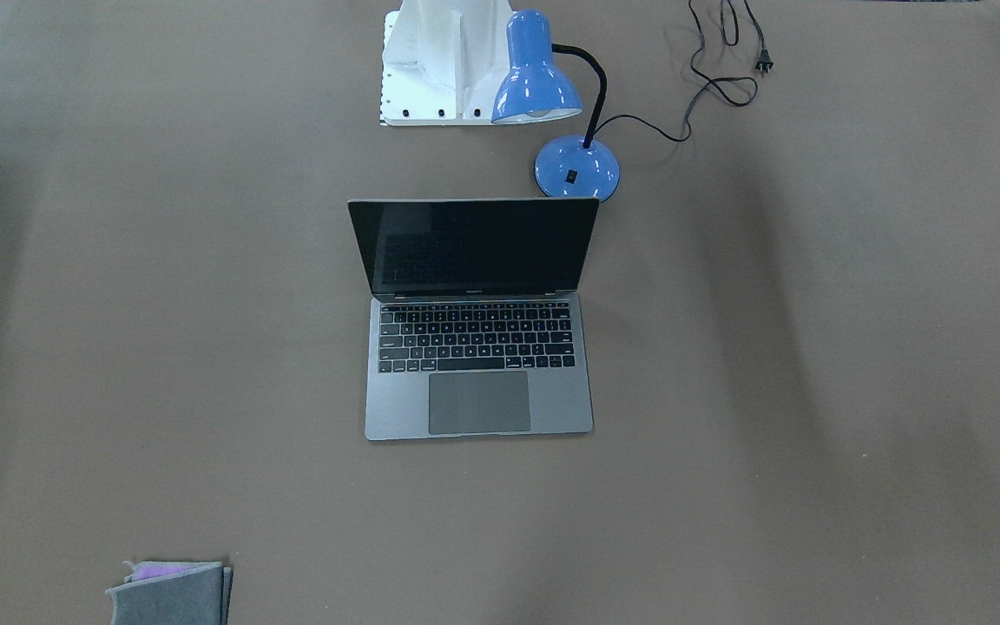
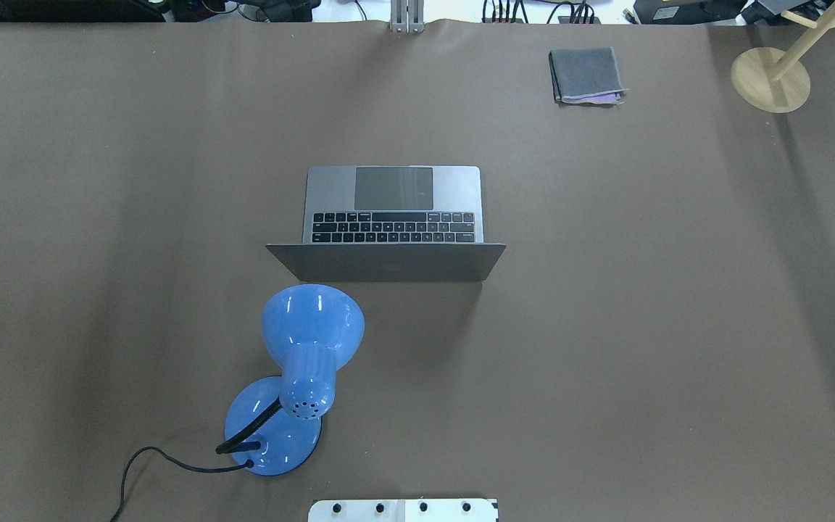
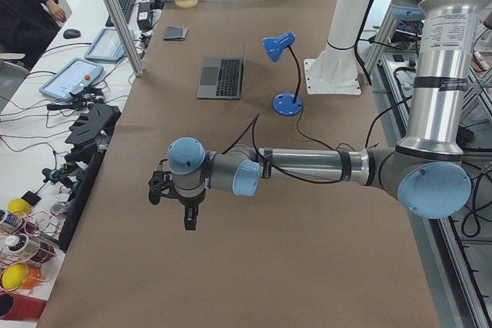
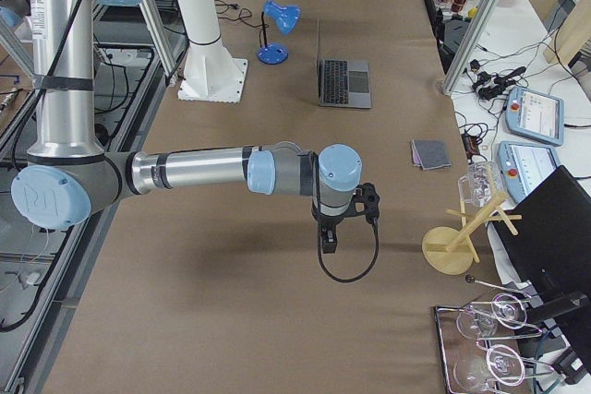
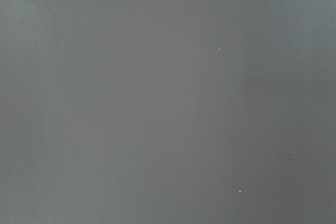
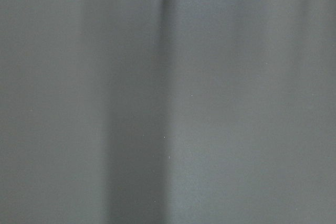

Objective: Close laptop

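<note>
The laptop (image 1: 478,347) stands open in the middle of the brown table, its black screen upright and its keyboard and trackpad facing away from the robot base. It also shows in the overhead view (image 2: 392,217) and in both side views (image 3: 221,78) (image 4: 343,80). My left gripper (image 3: 190,220) hangs over the table's left end, far from the laptop; I cannot tell if it is open or shut. My right gripper (image 4: 329,242) hangs over the table's right end, also far off; I cannot tell its state. Both wrist views show only bare table.
A blue desk lamp (image 2: 312,326) stands just behind the laptop's lid on the robot's left side, its black cord (image 1: 726,69) trailing on the table. A grey folded cloth (image 2: 586,75) lies at the far right. A wooden stand (image 2: 770,80) is at the far right corner.
</note>
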`<state>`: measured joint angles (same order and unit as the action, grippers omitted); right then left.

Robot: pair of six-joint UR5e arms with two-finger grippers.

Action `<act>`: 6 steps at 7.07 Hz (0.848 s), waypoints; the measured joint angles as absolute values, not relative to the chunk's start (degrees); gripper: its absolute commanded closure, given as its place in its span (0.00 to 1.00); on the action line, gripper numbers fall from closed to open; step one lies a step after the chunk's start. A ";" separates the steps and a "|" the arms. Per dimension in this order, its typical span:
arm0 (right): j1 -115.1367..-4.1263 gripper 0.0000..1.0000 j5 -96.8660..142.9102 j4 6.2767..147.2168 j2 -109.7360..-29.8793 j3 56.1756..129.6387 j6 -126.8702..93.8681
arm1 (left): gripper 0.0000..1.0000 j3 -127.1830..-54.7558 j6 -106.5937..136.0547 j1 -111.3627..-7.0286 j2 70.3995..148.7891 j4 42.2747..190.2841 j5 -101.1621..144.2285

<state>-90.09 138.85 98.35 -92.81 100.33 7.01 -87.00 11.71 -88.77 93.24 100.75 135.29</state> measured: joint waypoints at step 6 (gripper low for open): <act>-89.95 0.00 138.95 98.35 -92.41 100.43 6.94 | 0.02 -86.14 11.84 -88.57 94.27 101.74 135.23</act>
